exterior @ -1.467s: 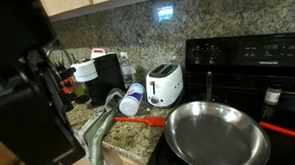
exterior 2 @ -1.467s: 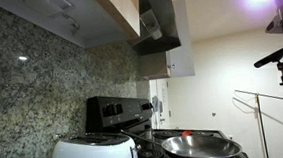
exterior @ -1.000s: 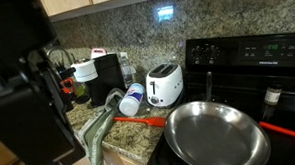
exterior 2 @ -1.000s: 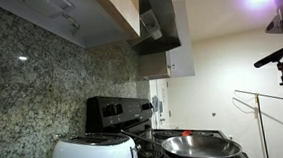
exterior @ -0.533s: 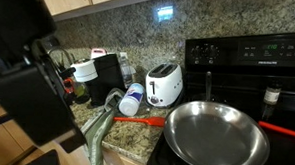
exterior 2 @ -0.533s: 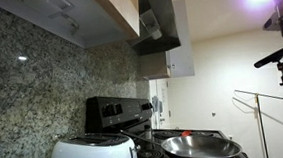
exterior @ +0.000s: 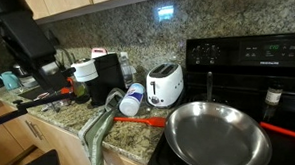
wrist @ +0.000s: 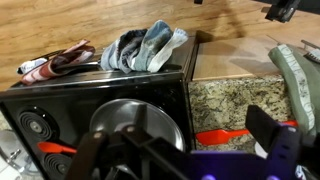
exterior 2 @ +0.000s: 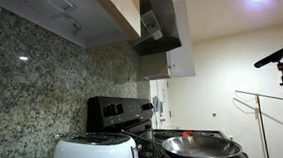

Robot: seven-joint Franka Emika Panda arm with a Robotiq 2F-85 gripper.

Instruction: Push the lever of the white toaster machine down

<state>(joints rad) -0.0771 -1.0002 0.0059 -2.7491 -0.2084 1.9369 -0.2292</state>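
Note:
The white toaster (exterior: 164, 85) stands upright on the granite counter against the backsplash, left of the stove; it also shows at the bottom left of an exterior view (exterior 2: 92, 155). Its lever is small but visible. My arm (exterior: 29, 35) is a dark mass high at the left, well away from the toaster. In the wrist view my gripper (wrist: 190, 160) hangs open and empty above the counter and stove, its fingers (wrist: 270, 132) spread wide. The toaster is out of the wrist view.
A steel pan (exterior: 217, 136) sits on the black stove (exterior: 251, 57), also in the wrist view (wrist: 130, 125). A red spatula (exterior: 146, 120) (wrist: 225, 137), a lying bottle (exterior: 132, 100), a green cloth (exterior: 97, 132) and a black coffee maker (exterior: 108, 73) crowd the counter near the toaster.
My arm has lifted up and back from close to the exterior camera, uncovering the left part of the counter. The toaster and other objects have not moved.

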